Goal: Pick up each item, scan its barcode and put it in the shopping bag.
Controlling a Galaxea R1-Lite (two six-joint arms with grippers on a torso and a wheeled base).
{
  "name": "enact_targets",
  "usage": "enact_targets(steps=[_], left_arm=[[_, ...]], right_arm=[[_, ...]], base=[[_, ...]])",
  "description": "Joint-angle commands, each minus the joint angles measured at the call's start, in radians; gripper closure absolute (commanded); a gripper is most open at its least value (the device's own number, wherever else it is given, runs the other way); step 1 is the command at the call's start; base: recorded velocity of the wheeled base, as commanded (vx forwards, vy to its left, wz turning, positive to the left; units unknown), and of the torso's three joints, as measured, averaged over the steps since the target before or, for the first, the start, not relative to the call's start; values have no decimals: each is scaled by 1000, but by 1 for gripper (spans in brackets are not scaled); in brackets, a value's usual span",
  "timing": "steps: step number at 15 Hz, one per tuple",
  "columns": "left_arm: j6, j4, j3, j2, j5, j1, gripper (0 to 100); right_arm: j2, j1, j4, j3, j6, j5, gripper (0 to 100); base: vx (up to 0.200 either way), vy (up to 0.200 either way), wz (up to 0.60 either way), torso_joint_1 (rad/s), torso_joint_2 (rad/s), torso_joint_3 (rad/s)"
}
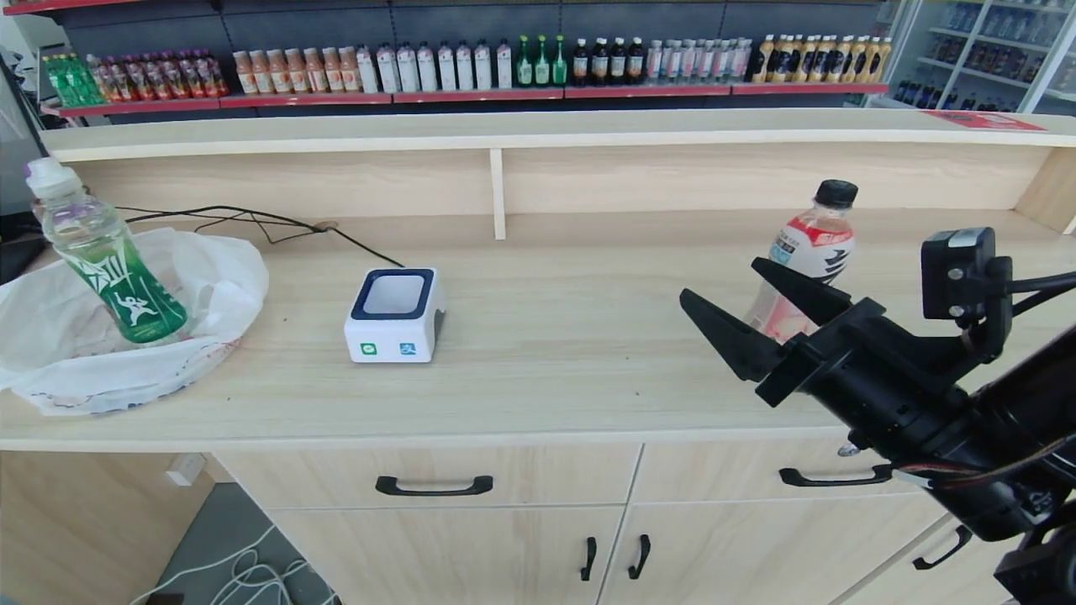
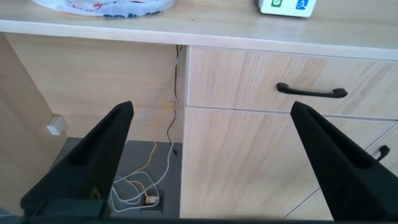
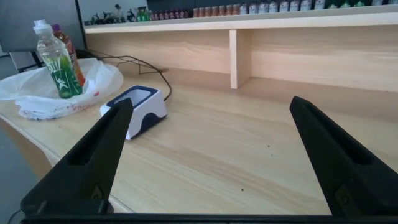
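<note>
Two tools, both released. The right tool (image 1: 719, 280) hangs above the right part of the worktop (image 1: 572, 370) with its jaws spread wide and nothing between them. In its own wrist view the right tool (image 3: 211, 102) looks across the wood toward the scanner and the bag. The left tool (image 2: 212, 106) is low, in front of the cabinet and below the worktop edge, also spread and empty, facing a drawer handle (image 2: 311, 91).

Just beyond the right tool stands the red-and-white bottle (image 1: 811, 244), upright with a black cap, about halfway back on the worktop. In the head view the far finger crosses in front of its lower body; whether they touch I cannot tell. It looks like the item left to handle.

Further out, near the middle, sits the white scanner (image 1: 393, 315) with its window facing up and a black cable (image 1: 244, 218) trailing behind it. At the left end lies the white shopping bag (image 1: 218, 277), and a green bottle (image 1: 109, 260) stands leaning inside it — that one seems done.

To do the pick well, I would turn the right tool until the bottle sits squarely between the jaws, then close on the label band or below rather than the narrow neck — an upright bottle tips easily if one finger arrives first. A grip that leaves the barcode uncovered would save regrasping over the scanner window.
</note>
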Motion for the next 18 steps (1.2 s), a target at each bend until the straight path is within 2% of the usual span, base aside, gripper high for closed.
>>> enact_targets(steps=[1, 2, 7, 13, 18], left_arm=[[0, 0, 0, 0, 0, 0, 0], [0, 0, 0, 0, 0, 0, 0], [1, 0, 0, 0, 0, 0, 0], [1, 0, 0, 0, 0, 0, 0], [1, 0, 0, 0, 0, 0, 0]], right_arm=[[4, -3, -1, 61, -6, -45, 0], [4, -3, -1, 77, -7, -73, 0], [21, -6, -1, 97, -27, -79, 0], [41, -34, -1, 116, -3, -77, 0], [145, -58, -1, 11, -6, -77, 0]], base=[[0, -200, 0, 2, 2, 2], [0, -200, 0, 7, 2, 2], [0, -200, 0, 0, 2, 1], [0, 0, 0, 0, 0, 0], [0, 0, 0, 0, 0, 0]])
